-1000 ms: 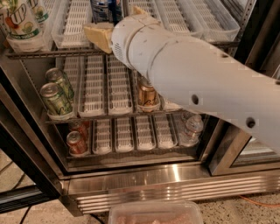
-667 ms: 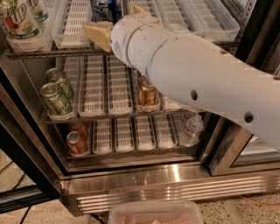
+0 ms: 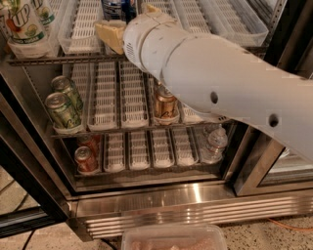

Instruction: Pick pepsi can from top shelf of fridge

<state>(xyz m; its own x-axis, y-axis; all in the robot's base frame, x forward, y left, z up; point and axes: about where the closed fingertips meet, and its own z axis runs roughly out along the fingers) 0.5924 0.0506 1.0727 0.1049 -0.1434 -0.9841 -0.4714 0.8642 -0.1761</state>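
The pepsi can (image 3: 113, 8), blue with white print, stands at the front of a lane on the top shelf (image 3: 82, 30) of the fridge (image 3: 195, 204); only its lower part shows at the top edge of the view. My gripper (image 3: 117, 30), tan at the end of the thick white arm (image 3: 220, 83), is inside the top shelf, right in front of and just below the can. The arm hides the right side of the can and much of the middle rack.
Two 7UP cans stand at the top shelf's left end. Two green cans (image 3: 61, 110) and a bronze can (image 3: 166, 105) sit on the middle rack. Red cans (image 3: 85, 158) and a water bottle (image 3: 215, 144) sit on the lower rack. A plastic tub (image 3: 173, 238) lies on the floor.
The arm and gripper have shifted only slightly at the top shelf; the cans have not moved.
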